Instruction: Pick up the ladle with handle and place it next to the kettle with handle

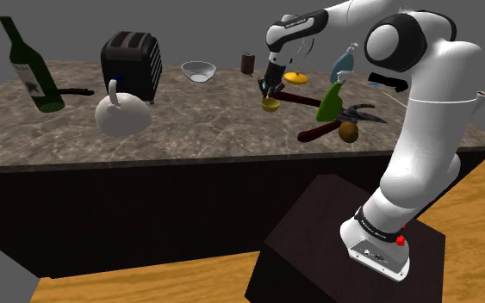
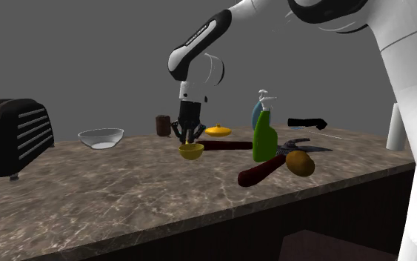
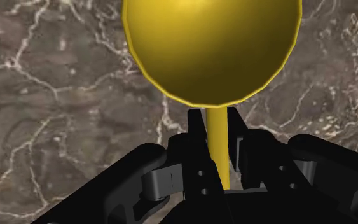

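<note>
Over the marble countertop [image 1: 189, 133] in the shoulder view, the yellow ladle [image 1: 270, 105] was held by the black gripper [image 1: 271, 91] just above its bowl, well apart from the white kettle [image 1: 121, 114] near the toaster [image 1: 133, 60]. Across the second exterior view, the bowl was seen low over the stone, its yellow handle pointing up into the gripper. At the wrist view, the fingers [image 3: 196, 135] were clamped on the thin yellow neck, presumably so the bowl could be carried steadily.

Yellow ladle [image 3: 210, 51], black tool [image 3: 215, 127], brown white-veined counter [image 1: 206, 129], white kettle [image 1: 121, 114]
</note>
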Controlling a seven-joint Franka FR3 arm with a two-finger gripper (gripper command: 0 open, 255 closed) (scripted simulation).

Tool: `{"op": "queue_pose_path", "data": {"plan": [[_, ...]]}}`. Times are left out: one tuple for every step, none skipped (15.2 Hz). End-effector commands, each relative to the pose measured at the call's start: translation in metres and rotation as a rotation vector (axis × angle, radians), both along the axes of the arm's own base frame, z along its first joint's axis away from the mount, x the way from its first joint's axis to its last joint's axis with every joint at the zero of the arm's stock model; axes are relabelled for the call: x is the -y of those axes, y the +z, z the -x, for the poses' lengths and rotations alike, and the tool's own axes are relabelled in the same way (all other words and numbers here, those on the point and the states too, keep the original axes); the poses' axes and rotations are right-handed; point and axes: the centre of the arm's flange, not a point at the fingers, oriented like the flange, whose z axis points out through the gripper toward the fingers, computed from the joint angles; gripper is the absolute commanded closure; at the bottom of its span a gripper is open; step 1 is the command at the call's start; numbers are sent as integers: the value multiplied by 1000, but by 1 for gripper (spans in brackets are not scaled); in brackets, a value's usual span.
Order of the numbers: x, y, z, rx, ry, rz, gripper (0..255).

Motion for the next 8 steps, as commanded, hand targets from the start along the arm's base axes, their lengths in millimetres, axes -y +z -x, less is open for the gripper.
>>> {"op": "queue_pose_path", "data": {"plan": [[0,10,1,0,0,0,255],[0,15,1,0,0,0,255],[0,20,1,0,0,0,255],[0,26,1,0,0,0,255],[0,31,1,0,0,0,255],[0,36,1,0,0,0,255],[0,41,1,0,0,0,255],[0,47,1,0,0,0,255]]}}
